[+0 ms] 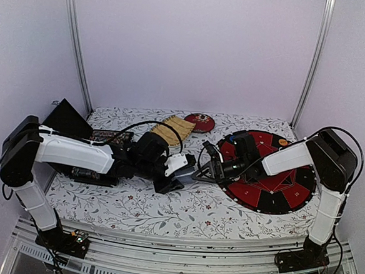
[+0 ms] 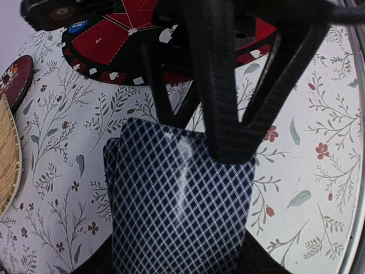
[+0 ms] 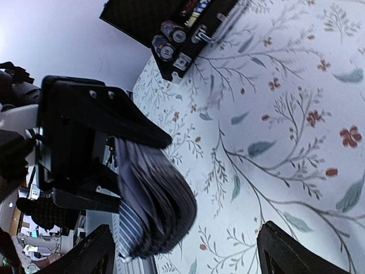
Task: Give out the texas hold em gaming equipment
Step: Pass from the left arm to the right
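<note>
Left end effector (image 3: 142,171) is gripping card deck (image 2: 182,200); right end effector (image 3: 185,242) is hanging open. Stack's prob. slick & loose, so pinch top card's edge.

Pale lilac walls (image 1: 195,44) close in the worktop's far and side edges, with a metal post (image 1: 77,42) at each far corner. A white floral cloth (image 1: 164,214) covers it, and an aluminium rail (image 1: 180,255) runs along the near edge.
</note>
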{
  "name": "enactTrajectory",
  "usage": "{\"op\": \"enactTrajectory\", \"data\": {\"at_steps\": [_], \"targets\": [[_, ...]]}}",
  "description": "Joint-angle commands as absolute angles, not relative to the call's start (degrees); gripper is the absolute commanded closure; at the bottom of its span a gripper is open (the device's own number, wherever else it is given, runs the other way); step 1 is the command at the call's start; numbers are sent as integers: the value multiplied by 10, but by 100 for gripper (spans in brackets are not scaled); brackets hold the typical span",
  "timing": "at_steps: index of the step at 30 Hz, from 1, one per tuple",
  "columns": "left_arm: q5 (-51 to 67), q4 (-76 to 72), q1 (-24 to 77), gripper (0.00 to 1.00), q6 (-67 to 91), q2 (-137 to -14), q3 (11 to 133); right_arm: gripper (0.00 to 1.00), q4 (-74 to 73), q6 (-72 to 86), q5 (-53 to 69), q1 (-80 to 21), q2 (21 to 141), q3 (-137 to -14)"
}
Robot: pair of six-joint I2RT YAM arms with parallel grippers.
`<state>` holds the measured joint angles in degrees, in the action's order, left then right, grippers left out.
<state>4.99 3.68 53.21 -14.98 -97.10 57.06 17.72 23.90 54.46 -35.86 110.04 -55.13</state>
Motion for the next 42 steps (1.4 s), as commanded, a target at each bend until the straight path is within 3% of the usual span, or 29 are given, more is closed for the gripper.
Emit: {"op": "enactTrajectory", "data": {"at_steps": [1,9,13,15,19,22,25,27,42], "targets": [[43,26,521,45,-158,-963,568,14,254,275,585,-370,1133,-589],[36,31,519,45,-163,-970,581,22,256,286,601,-385,1178,-623],[41,37,519,45,-166,-973,585,35,255,286,618,-394,1187,-642],[37,38,520,45,-169,-972,584,47,255,284,625,-397,1190,-645],[28,39,518,45,-173,-966,583,83,252,284,645,-398,1191,-643],[23,40,517,42,-175,-959,578,96,240,277,648,-398,1178,-640],[16,33,514,18,-173,-959,568,98,236,276,657,-398,1167,-642],[12,28,514,11,-176,-962,564,98,235,281,657,-398,1162,-643],[53,-3,519,4,-211,-965,549,98,229,298,647,-398,1142,-647]]}}
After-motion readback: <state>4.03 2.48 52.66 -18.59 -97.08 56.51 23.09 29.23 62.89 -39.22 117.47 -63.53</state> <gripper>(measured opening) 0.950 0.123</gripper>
